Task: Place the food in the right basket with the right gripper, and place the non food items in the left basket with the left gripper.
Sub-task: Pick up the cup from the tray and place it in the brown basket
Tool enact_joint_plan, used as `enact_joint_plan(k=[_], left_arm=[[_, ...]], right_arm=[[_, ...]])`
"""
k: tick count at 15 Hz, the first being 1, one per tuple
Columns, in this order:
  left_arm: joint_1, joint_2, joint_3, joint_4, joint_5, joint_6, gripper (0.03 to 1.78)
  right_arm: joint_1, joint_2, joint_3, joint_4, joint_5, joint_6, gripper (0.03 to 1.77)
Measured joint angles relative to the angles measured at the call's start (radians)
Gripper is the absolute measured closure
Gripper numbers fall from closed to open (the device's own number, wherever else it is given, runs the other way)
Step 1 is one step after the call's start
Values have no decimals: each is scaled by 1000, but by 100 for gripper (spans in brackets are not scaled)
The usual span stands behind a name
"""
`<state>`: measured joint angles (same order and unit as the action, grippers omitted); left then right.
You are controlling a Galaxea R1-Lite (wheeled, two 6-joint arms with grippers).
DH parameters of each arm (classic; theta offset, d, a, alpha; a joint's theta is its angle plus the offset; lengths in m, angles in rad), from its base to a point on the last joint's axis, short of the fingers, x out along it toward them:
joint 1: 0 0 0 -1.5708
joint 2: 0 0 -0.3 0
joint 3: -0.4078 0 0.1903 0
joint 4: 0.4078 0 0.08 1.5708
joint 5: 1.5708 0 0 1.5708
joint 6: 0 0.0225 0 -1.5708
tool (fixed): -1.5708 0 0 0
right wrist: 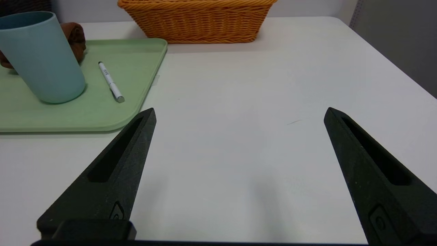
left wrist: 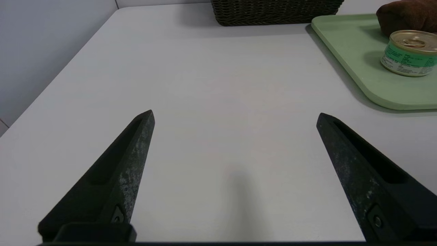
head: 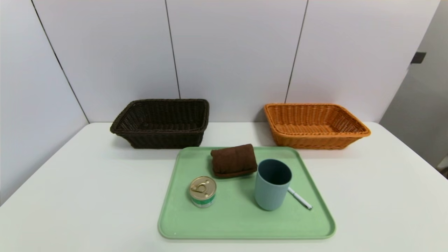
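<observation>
On a green tray (head: 238,224) stand the food, a small tin can (head: 203,191) with a gold lid, a blue-grey cup (head: 272,184), a folded brown cloth (head: 233,160) and a white pen (head: 300,198) beside the cup. Behind the tray, the dark brown left basket (head: 161,122) and the orange right basket (head: 315,125) are both empty. My left gripper (left wrist: 235,114) hangs open over bare table, left of the tray and the can (left wrist: 409,53). My right gripper (right wrist: 239,111) is open over bare table, right of the tray, the cup (right wrist: 42,58) and the pen (right wrist: 111,82). Neither gripper shows in the head view.
The white table (head: 87,189) ends at a panelled wall behind the baskets. Its rounded right corner (right wrist: 348,24) lies past the orange basket (right wrist: 198,20). Only the dark basket's lower wall (left wrist: 276,12) shows in the left wrist view.
</observation>
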<state>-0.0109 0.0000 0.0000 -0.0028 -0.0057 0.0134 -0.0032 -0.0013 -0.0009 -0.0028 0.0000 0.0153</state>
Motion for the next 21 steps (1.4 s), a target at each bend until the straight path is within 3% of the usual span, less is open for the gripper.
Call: enact_joint_plan(k=[21], left_arm=[[0,0,-2,11,3,9,12]], right_arm=[[0,0,-6,5,0,0,10]])
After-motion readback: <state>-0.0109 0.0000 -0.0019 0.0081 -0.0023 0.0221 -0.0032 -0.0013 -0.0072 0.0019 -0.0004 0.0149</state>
